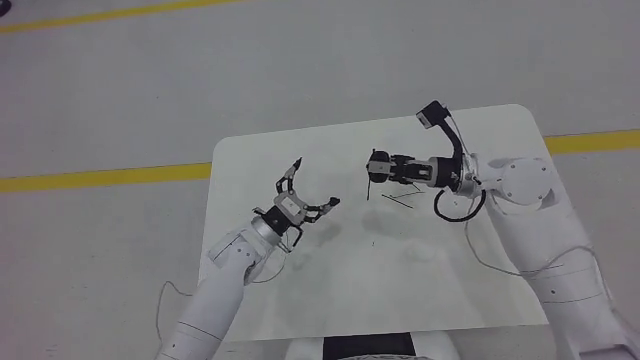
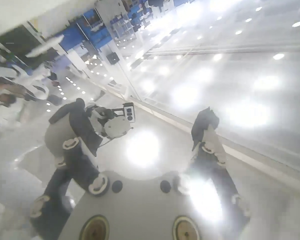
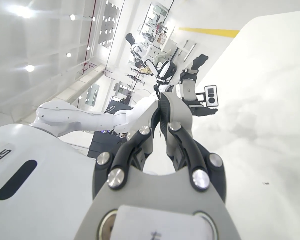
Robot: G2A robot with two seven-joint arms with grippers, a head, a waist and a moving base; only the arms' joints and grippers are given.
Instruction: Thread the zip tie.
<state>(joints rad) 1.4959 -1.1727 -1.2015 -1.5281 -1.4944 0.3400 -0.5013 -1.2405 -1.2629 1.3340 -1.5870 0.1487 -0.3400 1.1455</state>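
The right gripper sits above the middle of the white desk, its fingers pressed flat together and pinching a thin dark zip tie, which hangs down from the fingertips toward the desk surface. A few more loose zip ties lie on the desk just beside it, under the right wrist. The left gripper hovers over the desk's left half, well apart from the right one, its two fingers spread wide and holding nothing. In the left wrist view the right gripper shows between those spread fingers, facing it.
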